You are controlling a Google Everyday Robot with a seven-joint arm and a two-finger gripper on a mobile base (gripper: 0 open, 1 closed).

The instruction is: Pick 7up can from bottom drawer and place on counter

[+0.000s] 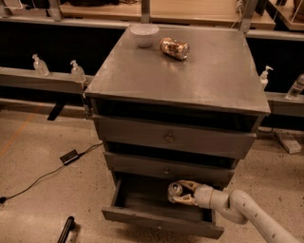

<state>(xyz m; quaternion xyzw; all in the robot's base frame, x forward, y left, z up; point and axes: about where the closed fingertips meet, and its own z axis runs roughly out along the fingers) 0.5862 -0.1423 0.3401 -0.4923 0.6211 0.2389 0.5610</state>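
The bottom drawer (156, 220) is pulled open at the base of the grey cabinet. My gripper (177, 191) reaches into it from the lower right, its pale fingers (188, 184) closed around the 7up can (175, 189). The can shows its shiny silver top and is held well above the drawer floor, near the drawer's middle. The counter (190, 71) is the broad grey top of the cabinet, above the two upper drawers, which are shut.
A white bowl (144, 34) and a brown-and-orange can (174, 48) lying on its side sit at the back of the counter. A black power brick (70, 156) with cable lies on the floor at left. A pale wooden shelf (190, 9) runs behind.
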